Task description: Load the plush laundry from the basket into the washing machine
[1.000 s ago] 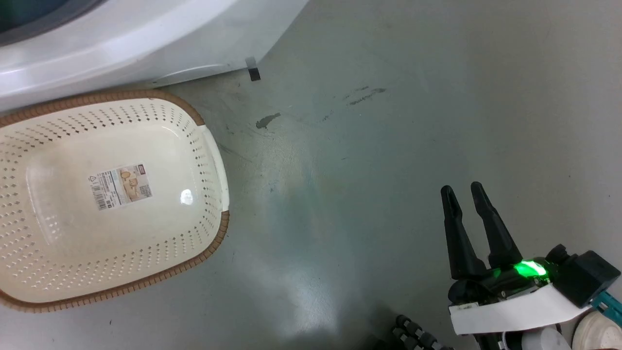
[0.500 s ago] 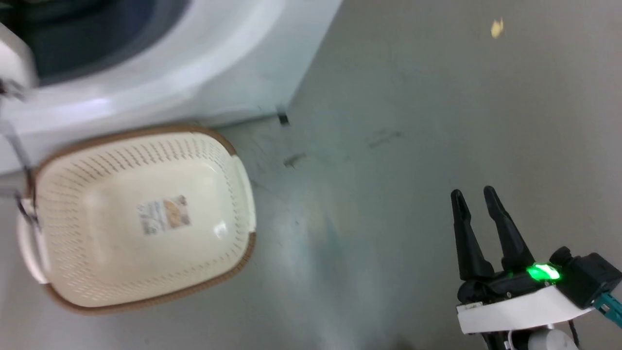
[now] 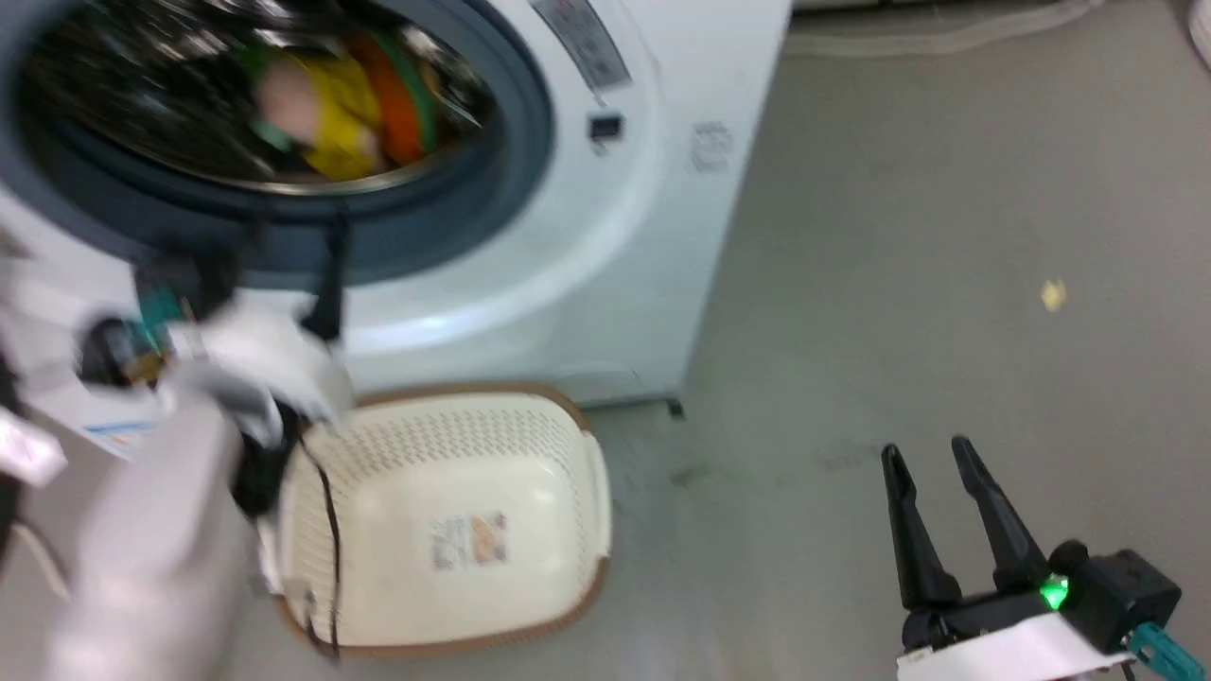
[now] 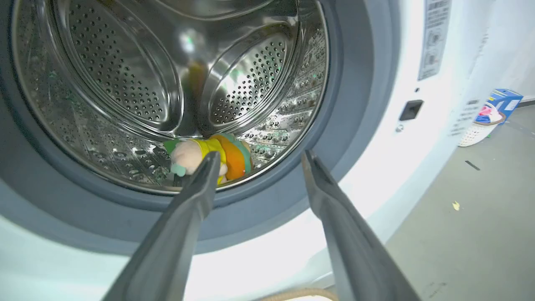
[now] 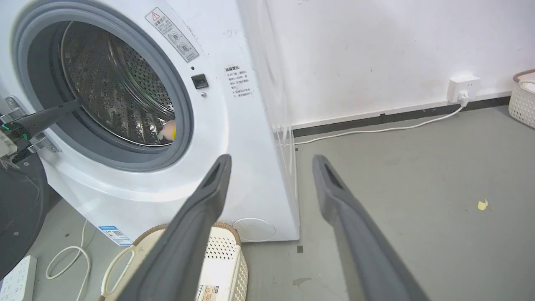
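The washing machine stands open, and both plush toys lie at the bottom of its steel drum. The peach-pink figure in yellow rests against the orange bun; both are blurred in the head view, the figure left of the bun. My left gripper hovers open just outside the grey gasket, with nothing between its fingers. The cream basket sits on the floor in front of the machine, holding nothing but its label sticker. My right gripper hangs open over bare floor, well right of the basket.
The dark door hangs open at the machine's left. A power strip and a white cable lie on the floor beside the basket. A wall socket and another white basket stand to the right. The grey floor is open.
The head camera has tilted up, so the drum with the toys and my blurred left arm have come into view. My right gripper stays open but has moved up.
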